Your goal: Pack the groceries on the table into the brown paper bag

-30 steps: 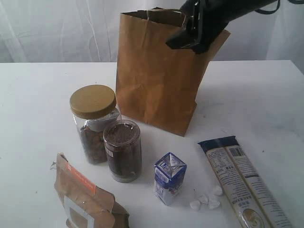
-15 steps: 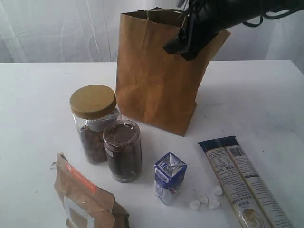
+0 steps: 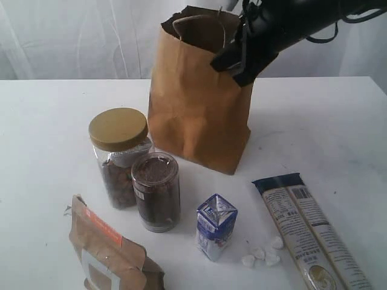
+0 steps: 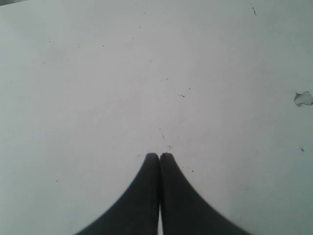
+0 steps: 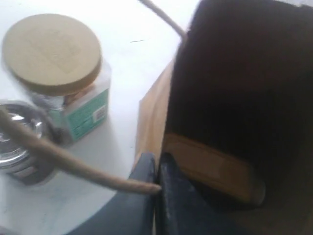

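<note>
Right tool [image 5: 157,167] pressed together, pinching the rim of the brown paper bag [image 3: 193,109]. Bag stands on desk [image 3: 48,121] behind tan-lidded jar [image 3: 119,154]. Left tool [image 4: 159,157] pressed together, empty, over desk surface.

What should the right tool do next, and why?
Probably draw the rim of the brown paper bag outward to widen its mouth. The right tool is pinched shut at that rim, the left tool is shut over the table, and the clear jar with tan lid stands unpacked.

Two jars [image 3: 119,157] [image 3: 156,192], three packs [image 3: 216,226] [image 3: 109,254] [image 3: 308,229], one bag [image 3: 196,109]
</note>
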